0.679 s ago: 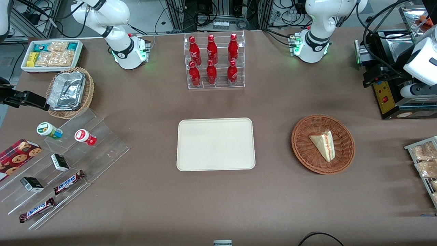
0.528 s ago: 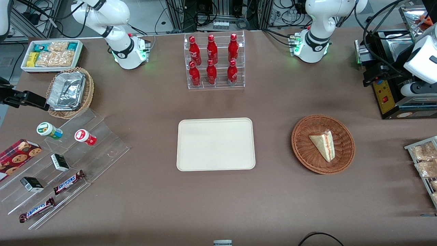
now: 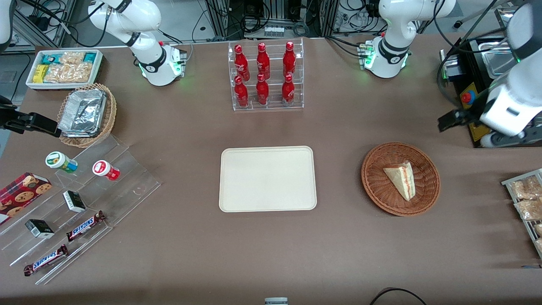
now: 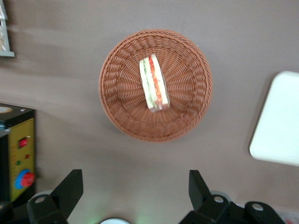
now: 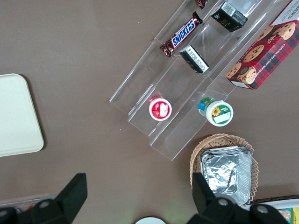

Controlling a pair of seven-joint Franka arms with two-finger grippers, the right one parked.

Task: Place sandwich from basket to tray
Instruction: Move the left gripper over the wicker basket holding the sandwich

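The sandwich (image 3: 401,178) is a pale wedge with red, pink and green layers; it lies in the round reddish-brown basket (image 3: 372,190) toward the working arm's end of the table. The cream tray (image 3: 267,178) lies flat and bare mid-table, beside the basket. My left gripper (image 3: 451,120) hangs high above the table, farther from the front camera than the basket and apart from it. In the left wrist view the gripper (image 4: 133,186) is open and holds nothing; the sandwich (image 4: 154,84) in the basket (image 4: 117,107) and a corner of the tray (image 4: 280,126) show ahead.
A black machine with a yellow panel (image 3: 478,123) stands close beside the gripper. A rack of snack packets (image 3: 527,199) sits at the table edge. A clear rack of red bottles (image 3: 266,76) stands farther back. Acrylic steps with snacks (image 3: 84,190) and a tan basket of foil containers (image 3: 87,114) lie toward the parked arm's end.
My left arm has swung its wrist down and toward the basket, so the gripper is now closer to it. The sandwich, basket and tray have not moved.
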